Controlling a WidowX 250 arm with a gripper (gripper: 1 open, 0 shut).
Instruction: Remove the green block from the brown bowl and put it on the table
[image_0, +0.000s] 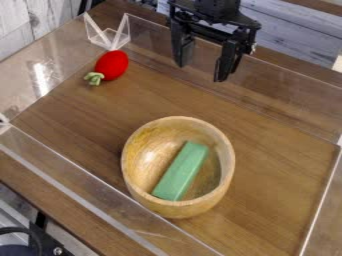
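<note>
The camera seems to look steeply down from above, taking in the tabletop (274, 145) fairly closely.

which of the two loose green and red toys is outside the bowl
The red strawberry-like toy with the green stem, near the upper left; the green block lies inside the brown bowl.

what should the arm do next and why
Probably ease the open gripper toward the bowl and down until its jaws stand either side of the green block, since the block lies inside the bowl, nothing is between the jaws, and the gripper is off beyond the bowl's far rim.
</note>
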